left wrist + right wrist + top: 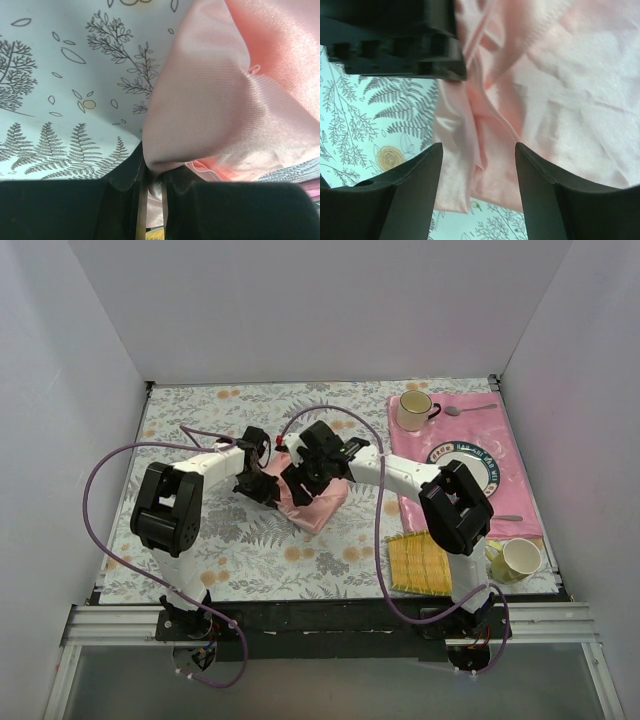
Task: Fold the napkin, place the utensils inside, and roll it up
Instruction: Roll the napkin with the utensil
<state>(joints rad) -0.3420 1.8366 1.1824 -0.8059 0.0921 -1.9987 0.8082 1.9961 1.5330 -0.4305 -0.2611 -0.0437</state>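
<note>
Yellow mat [420,562] at near right edge of table [250,540]. Mid-table: bunched napkin [318,508], left claw [152,171] clamped on its fold, right claw [477,165] fingers apart just over it. Far right: plate [472,454] on placemat [515,435].

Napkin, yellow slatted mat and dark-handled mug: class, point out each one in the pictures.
napkin [225,100], left wrist view, on the glossy fold at centre right.
yellow slatted mat [418,562], top external view, on its middle.
dark-handled mug [412,409], top external view, on its open mouth.
</note>
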